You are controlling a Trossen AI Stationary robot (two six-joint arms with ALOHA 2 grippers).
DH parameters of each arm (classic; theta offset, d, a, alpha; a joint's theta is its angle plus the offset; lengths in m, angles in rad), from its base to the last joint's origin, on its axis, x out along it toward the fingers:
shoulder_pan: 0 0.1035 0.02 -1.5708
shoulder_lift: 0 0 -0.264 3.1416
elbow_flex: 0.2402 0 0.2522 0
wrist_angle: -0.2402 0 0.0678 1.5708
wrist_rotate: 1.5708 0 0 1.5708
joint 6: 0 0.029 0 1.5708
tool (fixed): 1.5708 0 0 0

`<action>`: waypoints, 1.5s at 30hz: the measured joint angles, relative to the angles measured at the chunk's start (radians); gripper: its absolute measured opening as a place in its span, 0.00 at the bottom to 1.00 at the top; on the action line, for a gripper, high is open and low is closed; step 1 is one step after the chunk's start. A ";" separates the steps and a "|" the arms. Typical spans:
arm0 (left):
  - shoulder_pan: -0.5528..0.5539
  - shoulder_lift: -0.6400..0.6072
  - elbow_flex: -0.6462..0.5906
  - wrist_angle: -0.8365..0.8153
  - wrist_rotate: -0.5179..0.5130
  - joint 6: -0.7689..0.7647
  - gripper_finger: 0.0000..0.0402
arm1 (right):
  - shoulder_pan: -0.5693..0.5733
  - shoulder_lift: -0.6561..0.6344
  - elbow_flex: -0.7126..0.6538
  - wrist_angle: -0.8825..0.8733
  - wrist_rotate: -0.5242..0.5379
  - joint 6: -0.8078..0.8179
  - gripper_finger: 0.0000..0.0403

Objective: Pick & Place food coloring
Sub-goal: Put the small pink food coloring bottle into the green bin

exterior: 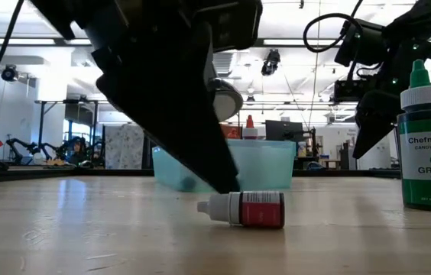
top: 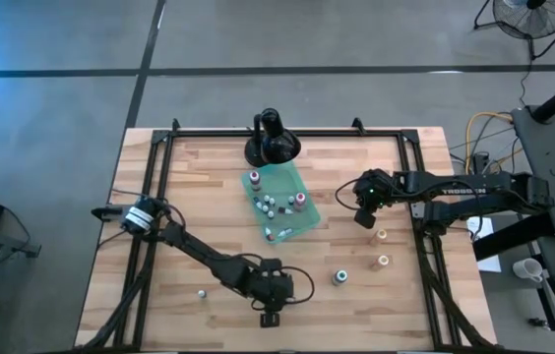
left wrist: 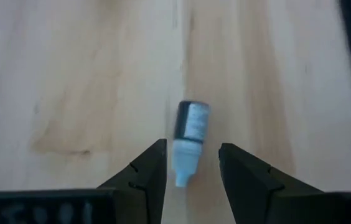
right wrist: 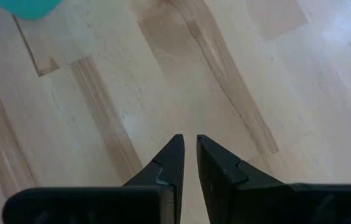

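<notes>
A small food coloring bottle [left wrist: 191, 127] with a red label [exterior: 261, 208] and a white cap [exterior: 214, 206] lies on its side on the wooden table, near the front edge. My left gripper [left wrist: 191, 144] slants down over it, open. Its fingertips stand on either side of the cap end, with a gap showing on both sides. My right gripper [right wrist: 190, 138] hangs shut above bare wood at the right [top: 364, 218], holding nothing. Several more bottles stand in the teal tray [top: 302, 218].
A black round-based stand [top: 271, 146] sits behind the tray. Loose bottles stand on the table at the right [top: 380, 234] [top: 383, 261], nearer the middle [top: 339, 278] and at the front left [top: 201, 292]. A green bottle [exterior: 428, 145] stands upright close to the low camera.
</notes>
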 joint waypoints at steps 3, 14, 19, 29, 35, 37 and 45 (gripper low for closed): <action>0.000 0.000 -0.025 0.052 0.005 0.002 0.30 | 0.000 0.000 0.000 0.000 0.000 0.000 0.09; -0.001 0.010 -0.047 0.049 -0.006 0.043 0.30 | 0.000 0.000 0.000 0.000 0.000 0.000 0.09; -0.002 0.034 -0.030 0.058 -0.040 0.031 0.30 | 0.000 0.000 0.000 0.000 0.000 0.000 0.09; -0.001 0.043 -0.021 0.055 -0.049 0.031 0.25 | 0.000 0.000 0.000 0.001 0.000 0.000 0.09; 0.000 0.043 -0.020 0.031 -0.051 0.056 0.12 | 0.000 0.000 0.000 0.001 0.000 0.000 0.09; 0.001 0.043 -0.020 0.029 -0.049 0.073 0.10 | 0.000 0.000 0.000 0.001 0.000 0.000 0.09; 0.047 0.027 0.090 -0.319 0.020 0.034 0.10 | 0.000 0.000 0.000 0.004 0.001 -0.001 0.09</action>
